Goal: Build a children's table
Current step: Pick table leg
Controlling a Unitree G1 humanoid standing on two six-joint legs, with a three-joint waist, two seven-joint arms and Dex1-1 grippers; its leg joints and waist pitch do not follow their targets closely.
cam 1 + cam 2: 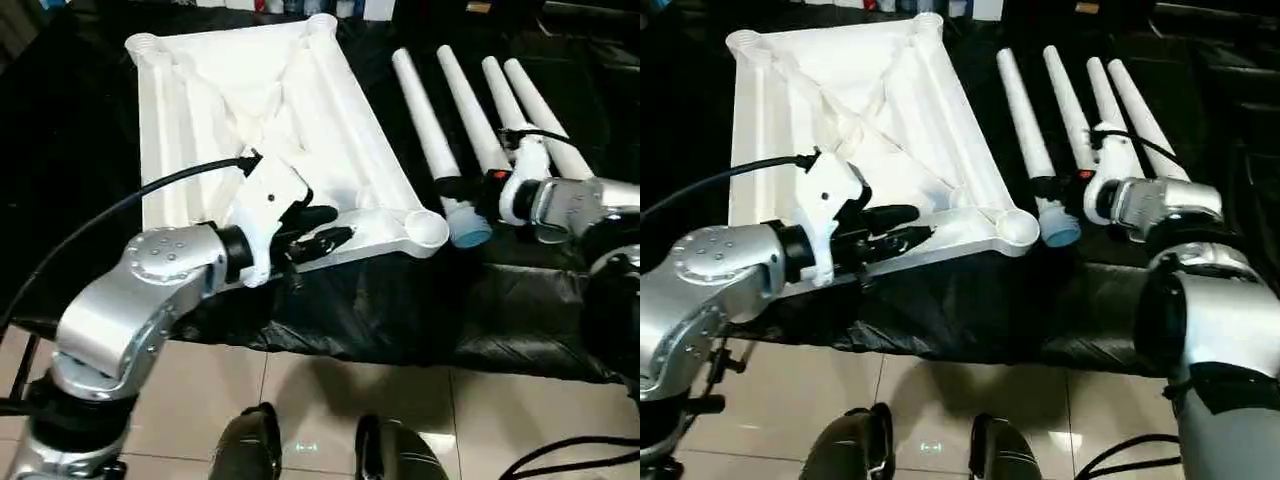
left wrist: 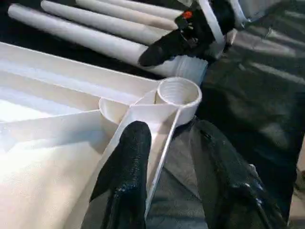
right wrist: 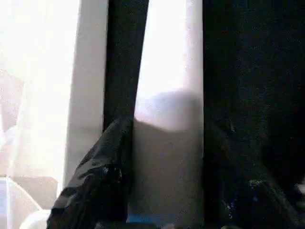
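On a table draped in crinkled, glossy black sheeting (image 1: 420, 310), the white plastic table top (image 1: 250, 110) lies underside up, its moulded ribs running lengthwise and crossing in diagonals, with a round socket at each corner that shows. The left gripper (image 1: 318, 232) sits at the near edge of this top: in the left wrist view one smooth black finger (image 2: 127, 167) hovers above the top's inner side and the other hangs outside over the black sheeting, so the jaws hover above the rim wall. Just beyond the fingertips stands the near corner socket (image 2: 178, 93), a short round cup with fine ridges around its inner wall.

To the right of that socket, four long, tapered white tube legs (image 1: 520, 105) lie side by side on the sheeting, smooth and slightly glossy, their thick ends toward the robot. The right gripper (image 1: 462, 190) is at the thick end of the leftmost leg (image 1: 425, 120); in the right wrist view its two black fingers flank the tube closely on both sides, closed about it. That leg's end shows a ridged collar (image 2: 190, 71) and a pale blue rim (image 1: 470, 235), lying just beside the corner socket.
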